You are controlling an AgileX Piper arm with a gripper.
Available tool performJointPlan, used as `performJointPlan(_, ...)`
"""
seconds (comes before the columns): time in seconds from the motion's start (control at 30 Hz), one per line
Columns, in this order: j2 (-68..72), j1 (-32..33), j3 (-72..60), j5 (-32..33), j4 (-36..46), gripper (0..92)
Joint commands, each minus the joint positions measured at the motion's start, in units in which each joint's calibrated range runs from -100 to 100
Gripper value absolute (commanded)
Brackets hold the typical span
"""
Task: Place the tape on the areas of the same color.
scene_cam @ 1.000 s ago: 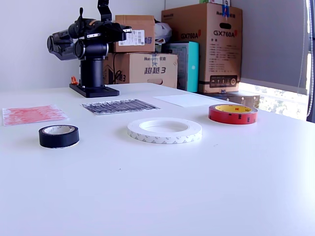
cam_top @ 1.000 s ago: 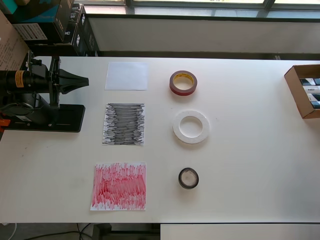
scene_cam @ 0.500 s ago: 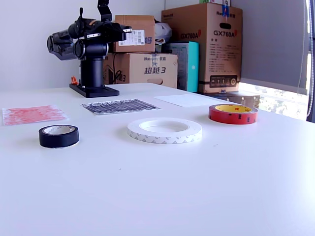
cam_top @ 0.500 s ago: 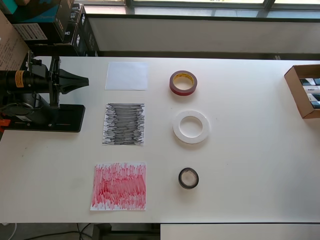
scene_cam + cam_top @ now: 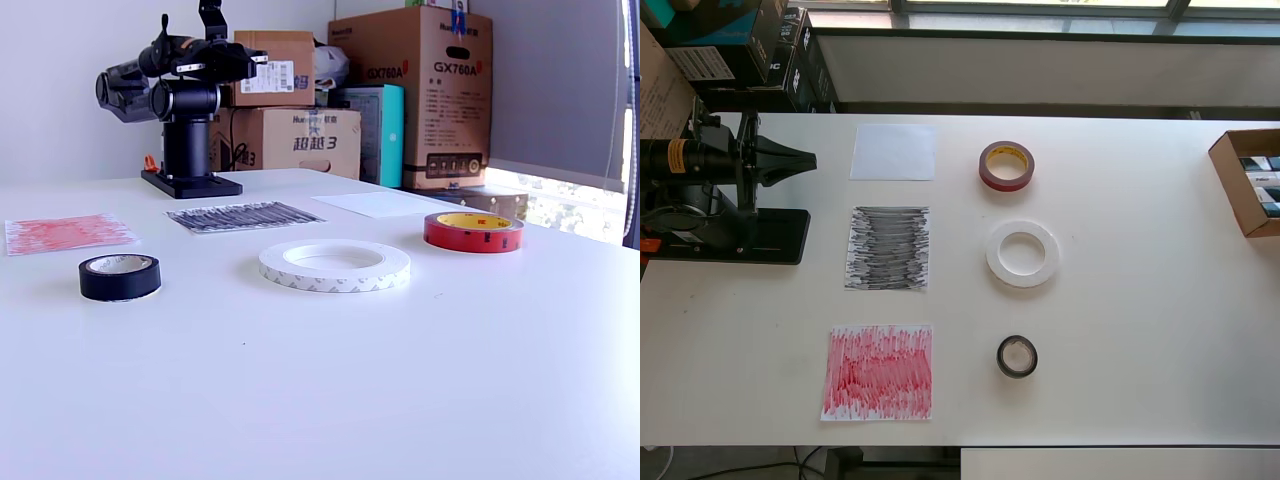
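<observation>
Three tape rolls lie in a column on the white table: a red roll (image 5: 1006, 166) (image 5: 473, 231), a wide white roll (image 5: 1022, 253) (image 5: 334, 264) and a small black roll (image 5: 1017, 356) (image 5: 120, 276). To their left in the overhead view lie three paper sheets: plain white (image 5: 893, 151) (image 5: 385, 203), black-scribbled (image 5: 888, 248) (image 5: 243, 215) and red-scribbled (image 5: 879, 372) (image 5: 68, 231). My gripper (image 5: 810, 160) (image 5: 256, 66) is folded over the arm's base (image 5: 735, 236), left of the white sheet. Its jaws look closed and empty, far from every roll.
An open cardboard box (image 5: 1248, 180) stands at the table's right edge in the overhead view. Stacked cartons (image 5: 420, 95) stand behind the table in the exterior view. The table's front edge (image 5: 960, 446) runs just below the red sheet.
The arm's front part has hardly moved over its base. The tape rolls and sheets have not moved.
</observation>
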Motion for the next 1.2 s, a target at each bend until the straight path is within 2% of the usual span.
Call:
performJointPlan(0.0, 3.2, 0.4, -5.4, 0.5, 0.4, 0.7)
performJointPlan(0.5, 36.2, 0.3, -33.1, 0.1, 0.3, 0.9)
performJointPlan(1.0, 83.8, 0.5, -72.6, 0.4, 0.9, 1.0)
performJointPlan(1.07, 89.3, 1.2, -77.4, 0.4, 4.2, 1.0)
performJointPlan(1.17, 96.9, 2.3, -86.6, 0.6, 14.5, 1.0)
